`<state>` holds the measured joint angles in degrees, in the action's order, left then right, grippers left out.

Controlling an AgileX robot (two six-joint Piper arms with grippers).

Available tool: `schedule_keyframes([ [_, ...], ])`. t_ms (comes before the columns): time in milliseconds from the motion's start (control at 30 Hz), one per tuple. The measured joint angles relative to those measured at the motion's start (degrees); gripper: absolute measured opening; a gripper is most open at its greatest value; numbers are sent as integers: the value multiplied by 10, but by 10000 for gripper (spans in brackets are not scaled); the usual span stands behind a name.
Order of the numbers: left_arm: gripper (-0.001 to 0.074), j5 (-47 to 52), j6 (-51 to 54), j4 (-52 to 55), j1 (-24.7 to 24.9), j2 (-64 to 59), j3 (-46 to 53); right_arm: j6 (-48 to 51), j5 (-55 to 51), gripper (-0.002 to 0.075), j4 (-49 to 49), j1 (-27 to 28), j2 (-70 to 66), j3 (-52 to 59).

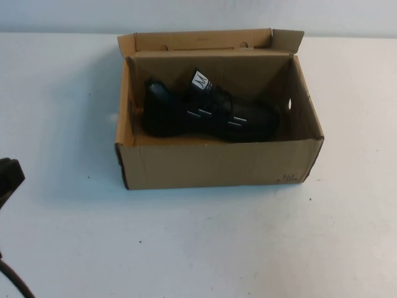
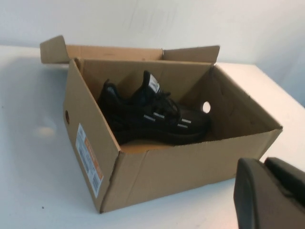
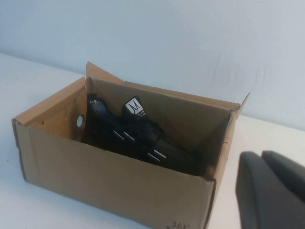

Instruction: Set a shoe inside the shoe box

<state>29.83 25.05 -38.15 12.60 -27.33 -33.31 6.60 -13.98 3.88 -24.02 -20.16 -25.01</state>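
The black lace-up shoe (image 1: 208,115) lies on its sole inside the open brown cardboard shoe box (image 1: 217,164), toe toward the right wall, white tongue tag up. It also shows in the left wrist view (image 2: 152,119) and the right wrist view (image 3: 136,138). The box's lid flap (image 1: 198,40) stands open at the back. My left gripper (image 2: 264,163) is shut and empty, raised above the table's left, well clear of the box (image 2: 157,171); part of it shows in the high view (image 1: 9,177). My right gripper (image 3: 261,155) is shut and empty, off the box's (image 3: 109,181) right side, outside the high view.
The white table (image 1: 198,248) spreads wide around the box, with a pale wall behind it. A round hole (image 1: 289,103) pierces the box's right wall. A label (image 2: 88,160) is stuck on the box's left outer wall.
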Motion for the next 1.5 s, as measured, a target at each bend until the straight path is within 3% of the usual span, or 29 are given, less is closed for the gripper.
schedule_keyframes([
  [200, -1, 0, 0, 13, 0, 13, 0, 0, 0, -16, 0, 0, 0, 0],
  [467, -1, -68, -16, 168, 0, 100, 78, 0, 0, -16, 0, 0, 0, 0],
  [600, -1, -174, -116, 280, 0, 172, 183, 0, -4, -16, 0, 0, 0, 1],
  [733, -1, -215, -228, 372, -22, 230, 265, 0, -5, -16, 0, 0, 0, 1],
  [1000, -1, -178, -276, 397, -76, 278, 346, 0, -6, -16, 0, 0, 0, 1],
  [1200, -1, -79, -277, 423, -77, 279, 348, 0, -7, -16, 0, 0, 0, 1],
  [1500, -1, -76, -278, 440, -77, 280, 348, 0, -8, -16, 0, 0, 0, 1],
])
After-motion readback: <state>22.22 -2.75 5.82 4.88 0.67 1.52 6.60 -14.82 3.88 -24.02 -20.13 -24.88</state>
